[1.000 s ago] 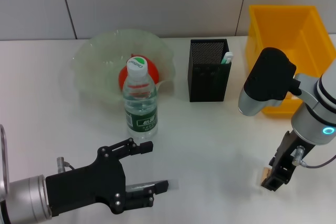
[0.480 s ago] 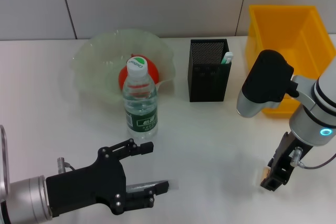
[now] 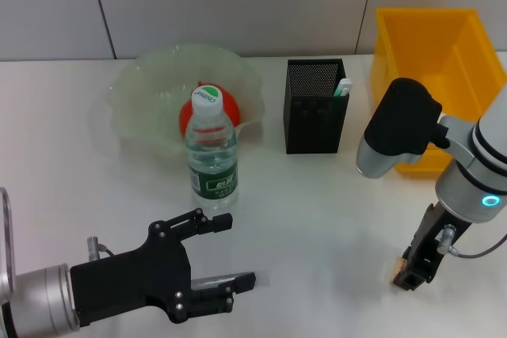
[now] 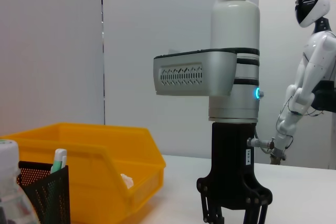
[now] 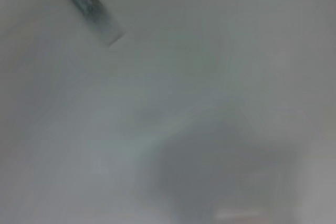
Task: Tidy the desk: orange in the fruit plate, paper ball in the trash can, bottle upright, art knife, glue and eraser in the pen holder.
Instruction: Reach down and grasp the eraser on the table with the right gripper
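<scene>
The orange [image 3: 222, 108] lies in the pale green fruit plate [image 3: 142, 85]. The bottle [image 3: 211, 152] stands upright in front of the plate. The black mesh pen holder [image 3: 314, 116] holds the glue stick [image 3: 342, 87]. My right gripper [image 3: 412, 273] points down at the table at the front right, with a small tan piece, apparently the eraser [image 3: 394, 278], at its tip. The left wrist view shows this gripper [image 4: 233, 213] with its fingertips cut off. My left gripper [image 3: 230, 252] is open and empty at the front left. A thin grey strip, perhaps the art knife [image 3: 207, 281], lies by its lower finger.
The yellow trash can [image 3: 467, 29] stands at the back right, behind my right arm. In the left wrist view a white paper ball [image 4: 126, 180] lies inside the yellow trash can [image 4: 79, 140]. The right wrist view shows only bare table and a grey rod [image 5: 86, 6].
My right gripper has sunk a little lower toward the table at the front right. The left arm and the objects have not moved.
</scene>
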Robot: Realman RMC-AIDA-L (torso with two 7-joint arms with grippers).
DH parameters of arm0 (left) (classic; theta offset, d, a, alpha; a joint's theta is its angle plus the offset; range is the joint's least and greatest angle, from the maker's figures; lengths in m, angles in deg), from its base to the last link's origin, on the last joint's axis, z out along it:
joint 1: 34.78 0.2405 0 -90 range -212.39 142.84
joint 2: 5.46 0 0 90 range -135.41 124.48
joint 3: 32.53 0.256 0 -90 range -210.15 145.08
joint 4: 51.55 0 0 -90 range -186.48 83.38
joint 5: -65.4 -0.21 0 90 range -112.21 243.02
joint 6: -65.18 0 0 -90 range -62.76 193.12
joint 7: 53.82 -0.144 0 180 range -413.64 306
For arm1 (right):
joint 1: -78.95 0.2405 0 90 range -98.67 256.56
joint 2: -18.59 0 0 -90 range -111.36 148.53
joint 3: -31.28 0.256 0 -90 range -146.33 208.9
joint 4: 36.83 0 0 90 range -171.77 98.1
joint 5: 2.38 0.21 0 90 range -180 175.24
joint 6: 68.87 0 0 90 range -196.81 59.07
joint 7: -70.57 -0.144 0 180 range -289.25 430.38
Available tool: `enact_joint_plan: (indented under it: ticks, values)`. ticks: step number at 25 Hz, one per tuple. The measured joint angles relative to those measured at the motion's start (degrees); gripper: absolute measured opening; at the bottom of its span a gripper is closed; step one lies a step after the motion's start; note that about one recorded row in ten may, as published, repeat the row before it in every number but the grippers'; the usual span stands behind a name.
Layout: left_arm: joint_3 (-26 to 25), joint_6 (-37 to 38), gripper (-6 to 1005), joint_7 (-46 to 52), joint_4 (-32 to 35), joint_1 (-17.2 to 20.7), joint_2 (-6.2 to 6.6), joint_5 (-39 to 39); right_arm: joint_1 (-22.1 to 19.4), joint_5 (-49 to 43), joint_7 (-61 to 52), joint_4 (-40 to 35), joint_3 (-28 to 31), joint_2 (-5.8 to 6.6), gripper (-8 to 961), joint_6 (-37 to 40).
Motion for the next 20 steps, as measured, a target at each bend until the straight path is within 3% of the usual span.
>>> enact_joint_plan:
  ticks: [4,8,11,16,20]
  values:
    - [0.0,0.0,813,0.0,0.01,0.04,0.0,0.0,0.41,1.2,0.02,1.93,3.35,0.14,392,1.78]
    - [0.0,0.02,814,0.0,0.01,-0.03,0.0,0.01,2.72,1.54,0.2,8.53,13.53,0.65,389,6.49]
    - [0.0,0.03,814,0.0,0.01,-0.03,0.0,0.01,3.76,1.42,0.2,11.37,17.12,0.82,385,7.23]
    - [0.0,0.4,814,0.14,0.01,-0.01,0.0,0.0,7.1,0.89,-0.08,15.61,23.66,1.38,366,5.88]
    - [0.0,0.71,814,0.78,0.47,0.0,0.0,0.0,9.21,0.23,-0.08,16.08,25.06,1.56,343,1.84]
